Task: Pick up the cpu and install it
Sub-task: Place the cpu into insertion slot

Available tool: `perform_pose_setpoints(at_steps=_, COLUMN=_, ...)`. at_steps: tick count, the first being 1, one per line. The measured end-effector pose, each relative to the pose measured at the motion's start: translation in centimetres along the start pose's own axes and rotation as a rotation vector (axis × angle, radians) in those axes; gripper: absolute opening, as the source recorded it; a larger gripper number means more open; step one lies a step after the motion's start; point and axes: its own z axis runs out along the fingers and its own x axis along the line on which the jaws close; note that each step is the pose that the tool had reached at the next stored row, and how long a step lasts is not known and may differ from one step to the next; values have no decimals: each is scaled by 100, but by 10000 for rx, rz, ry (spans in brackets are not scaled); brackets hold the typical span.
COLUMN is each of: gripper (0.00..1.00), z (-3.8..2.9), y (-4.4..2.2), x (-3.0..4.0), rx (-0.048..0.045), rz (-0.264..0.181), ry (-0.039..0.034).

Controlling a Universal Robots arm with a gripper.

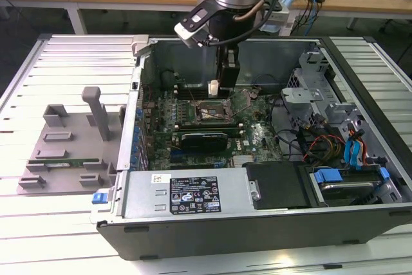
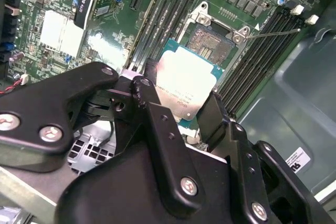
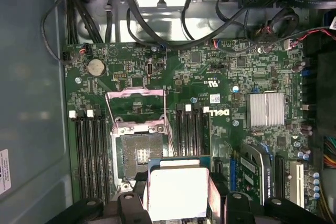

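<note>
The cpu (image 2: 186, 80) is clamped between the two black fingers (image 2: 152, 108) of the claw (image 2: 178, 95), its silver top facing the camera in both wrist views (nearly white with glare in the first wrist view). It hangs above the green motherboard (image 3: 226, 77), close to the open socket (image 3: 137, 156), whose metal frame is flipped up. The opened computer case (image 1: 193, 201) lies on the slatted tabletop (image 1: 64, 56).

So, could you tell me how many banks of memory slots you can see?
2: one bank between socket and case wall, the other between socket and heatsink. More may be hidden.
</note>
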Motion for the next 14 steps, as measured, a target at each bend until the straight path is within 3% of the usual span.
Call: perform_pose_setpoints(at_steps=14, gripper=54, z=114, y=2, x=12, rx=0, rz=0, ry=-1)
